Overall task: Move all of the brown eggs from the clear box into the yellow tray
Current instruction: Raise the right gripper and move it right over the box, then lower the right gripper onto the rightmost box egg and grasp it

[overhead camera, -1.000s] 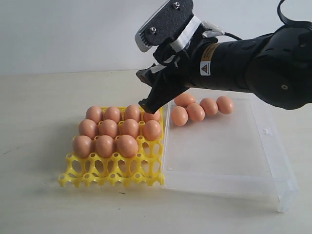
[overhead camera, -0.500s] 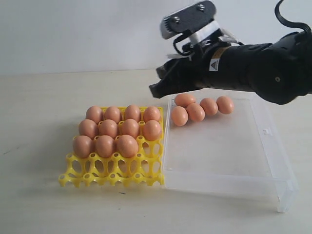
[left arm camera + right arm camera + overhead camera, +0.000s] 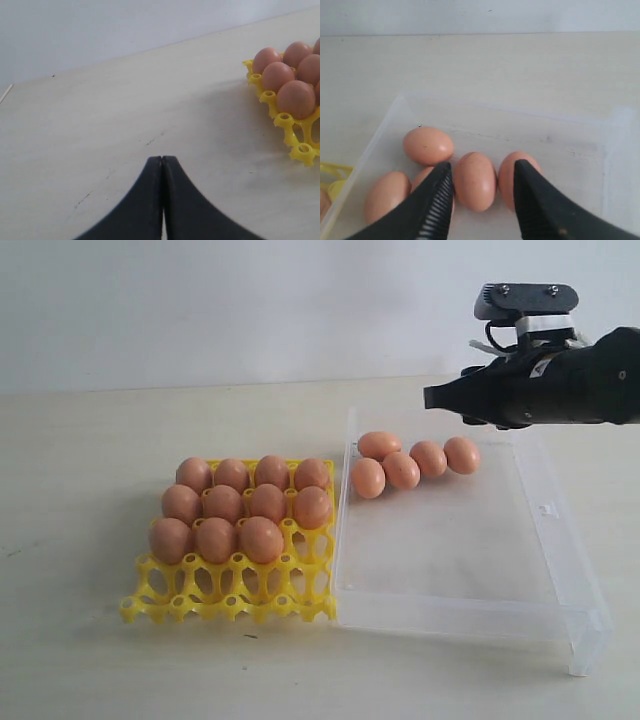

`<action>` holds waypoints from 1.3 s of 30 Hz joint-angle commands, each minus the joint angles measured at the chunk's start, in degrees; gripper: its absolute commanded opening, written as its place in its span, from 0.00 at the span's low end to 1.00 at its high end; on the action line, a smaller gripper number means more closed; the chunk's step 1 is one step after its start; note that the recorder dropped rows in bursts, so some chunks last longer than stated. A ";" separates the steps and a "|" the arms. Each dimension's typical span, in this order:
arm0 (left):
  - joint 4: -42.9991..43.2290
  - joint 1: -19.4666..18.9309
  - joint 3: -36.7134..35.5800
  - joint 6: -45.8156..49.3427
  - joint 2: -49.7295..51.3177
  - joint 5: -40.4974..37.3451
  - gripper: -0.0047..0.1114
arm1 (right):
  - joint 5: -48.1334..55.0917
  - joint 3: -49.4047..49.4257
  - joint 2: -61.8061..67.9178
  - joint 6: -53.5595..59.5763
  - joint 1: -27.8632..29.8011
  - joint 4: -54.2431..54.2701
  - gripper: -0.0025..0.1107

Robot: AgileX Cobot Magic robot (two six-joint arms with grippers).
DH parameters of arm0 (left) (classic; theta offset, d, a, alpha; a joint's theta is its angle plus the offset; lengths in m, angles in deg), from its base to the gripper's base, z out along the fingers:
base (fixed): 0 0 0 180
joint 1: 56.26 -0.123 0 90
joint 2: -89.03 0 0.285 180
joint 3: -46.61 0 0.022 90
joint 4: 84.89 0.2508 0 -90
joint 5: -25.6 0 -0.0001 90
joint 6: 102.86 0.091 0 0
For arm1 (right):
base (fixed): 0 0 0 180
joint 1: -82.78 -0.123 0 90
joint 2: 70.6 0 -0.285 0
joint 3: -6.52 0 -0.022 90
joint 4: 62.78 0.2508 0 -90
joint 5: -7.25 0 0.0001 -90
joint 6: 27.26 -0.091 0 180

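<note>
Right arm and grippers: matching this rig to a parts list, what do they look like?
The right arm is glossy black, topped by a dark grey block with two screws on a white bracket, plus a black cable. The right gripper has black tapered fingers, ribbed inside; the left gripper is smooth black.
</note>
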 commanded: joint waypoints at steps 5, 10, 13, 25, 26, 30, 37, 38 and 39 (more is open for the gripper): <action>-0.20 0.14 0.20 -0.02 -0.32 0.42 0.04 | 10.02 -4.89 1.15 2.76 1.22 -0.21 0.38; -0.20 0.14 0.20 -0.02 -0.32 0.42 0.04 | 26.34 -16.00 4.43 2.76 1.49 -1.66 0.44; -0.20 0.14 0.20 -0.02 -0.32 0.42 0.04 | 32.62 -21.43 6.44 0.03 3.92 -4.44 0.47; -0.10 0.14 0.20 -0.02 -0.32 0.42 0.04 | 39.04 -26.82 11.49 -1.96 4.65 -9.45 0.48; -0.10 0.14 0.20 -0.02 -0.32 0.42 0.04 | 39.28 -26.82 11.63 -1.86 4.65 -9.45 0.48; -0.10 0.14 0.20 -0.02 -0.32 0.42 0.04 | 39.66 -26.82 12.21 -1.38 4.69 -9.45 0.48; -0.10 0.14 0.20 -0.02 -0.32 0.42 0.04 | 39.33 -26.82 14.67 -1.27 5.30 -9.27 0.48; -0.10 0.14 0.20 -0.02 -0.32 0.42 0.04 | 39.32 -27.23 15.26 -1.16 5.34 -8.98 0.48; -0.10 0.14 0.20 -0.02 -0.32 0.42 0.04 | 39.43 -27.87 16.26 -0.87 5.34 -8.98 0.49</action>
